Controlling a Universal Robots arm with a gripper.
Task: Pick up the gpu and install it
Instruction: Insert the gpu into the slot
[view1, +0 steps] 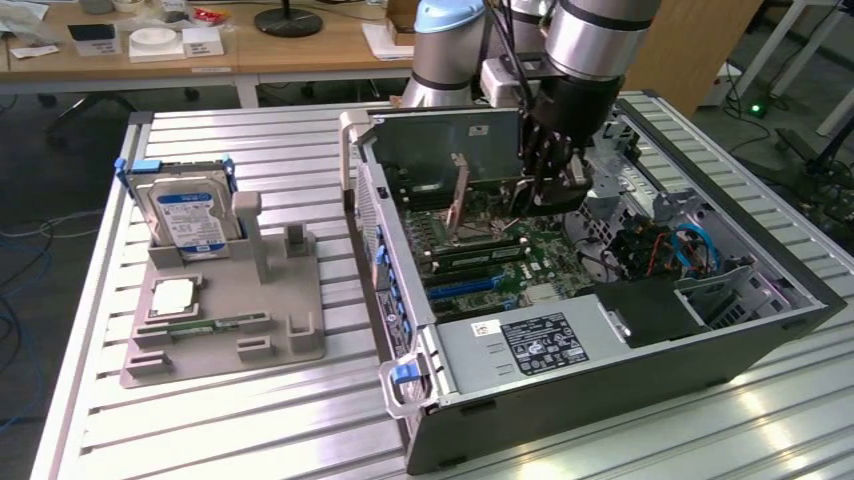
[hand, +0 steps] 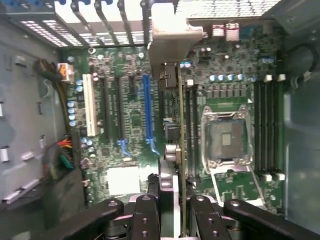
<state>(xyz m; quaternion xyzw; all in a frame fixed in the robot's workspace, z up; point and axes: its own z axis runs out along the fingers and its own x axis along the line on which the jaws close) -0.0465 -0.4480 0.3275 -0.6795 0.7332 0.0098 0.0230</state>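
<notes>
Silvery ribbed aluminium worktop (view1: 240, 420) carries the computer case and the holder tray. On it, toward the exterior view's right, lies a big dark grey metal computer case (view1: 641, 370) with its side open, and the green motherboard (hand: 125, 100) is visible inside. The silver and black robot arm (view1: 594, 40) reaches down into this case.

At the exterior view's left sits a flat grey plastic holder tray (view1: 214, 300). A boxy silver hard drive with a blue label (view1: 187, 215) stands upright in it, and a slim green memory stick (view1: 200, 327) lies flat near the tray's front.

The black end effector (hand: 175, 195) is pinching the thin dark circuit card, the gpu (hand: 179, 115), which you see on its edge from the wrist view. The gpu is over the motherboard, between the long blue slot (hand: 147, 110) and the square metal processor socket (hand: 227, 135). Its silvery bracket (hand: 170, 40) points to the slotted rear wall. Whether the gpu already sits in a slot, you cannot tell.
</notes>
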